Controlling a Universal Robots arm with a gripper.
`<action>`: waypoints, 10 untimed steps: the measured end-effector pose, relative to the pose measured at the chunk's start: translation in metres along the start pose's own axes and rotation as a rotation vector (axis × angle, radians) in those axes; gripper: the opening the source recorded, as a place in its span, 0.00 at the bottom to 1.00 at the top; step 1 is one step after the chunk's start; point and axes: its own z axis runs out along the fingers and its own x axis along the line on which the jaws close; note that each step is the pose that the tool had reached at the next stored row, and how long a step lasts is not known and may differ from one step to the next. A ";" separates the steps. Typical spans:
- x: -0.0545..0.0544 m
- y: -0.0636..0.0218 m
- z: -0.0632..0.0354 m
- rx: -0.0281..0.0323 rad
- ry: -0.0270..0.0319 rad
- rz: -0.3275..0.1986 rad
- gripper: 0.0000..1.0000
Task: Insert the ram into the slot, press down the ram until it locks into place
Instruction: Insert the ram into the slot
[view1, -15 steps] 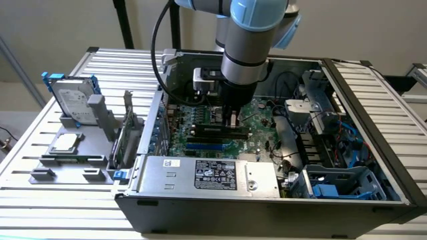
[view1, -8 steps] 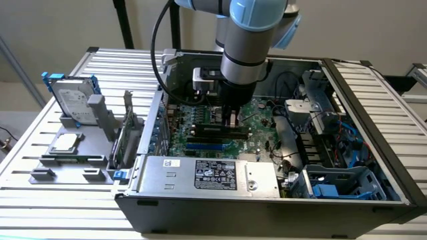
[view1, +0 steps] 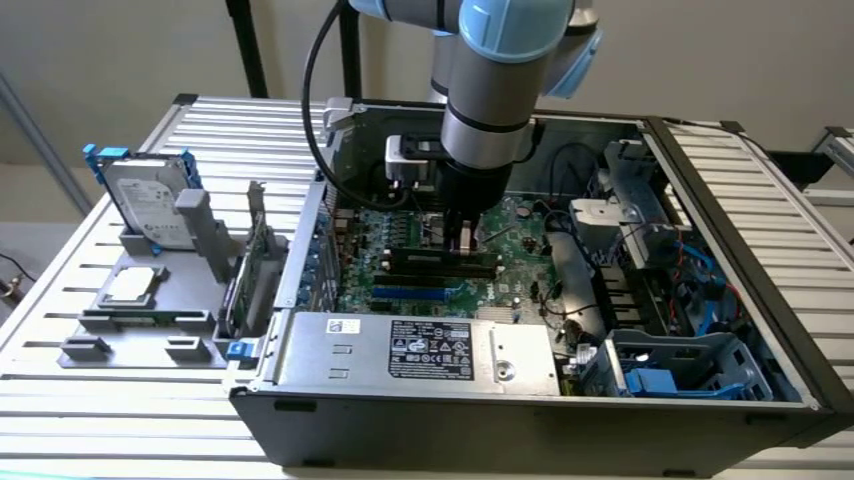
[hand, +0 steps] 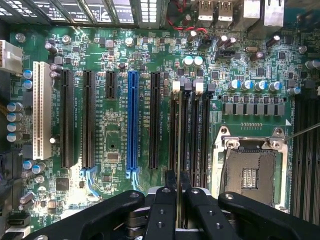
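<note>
The board (hand: 115, 125) is green, with a blue socket (hand: 132, 120) and a white socket (hand: 42, 110). The slot (hand: 173, 130) is black with pale ends. The ram (hand: 179, 140) looks yellow-green. The gripper (hand: 178, 182) is black, the arm (view1: 514, 40) light blue.

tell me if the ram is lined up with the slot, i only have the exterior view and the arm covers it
observer: In the wrist view the ram is edge-on in the gripper, running straight along one black slot.
operator: which slot
observer: It's in the group of memory slots beside the empty cpu socket, on the side toward the blue slot.
</note>
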 end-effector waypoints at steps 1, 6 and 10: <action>0.000 0.0000 0.0001 0.0001 0.0013 0.000 0.14; -0.001 0.0000 0.0006 0.0003 0.0061 0.000 0.14; -0.001 -0.0001 0.0010 0.0004 0.0093 0.000 0.14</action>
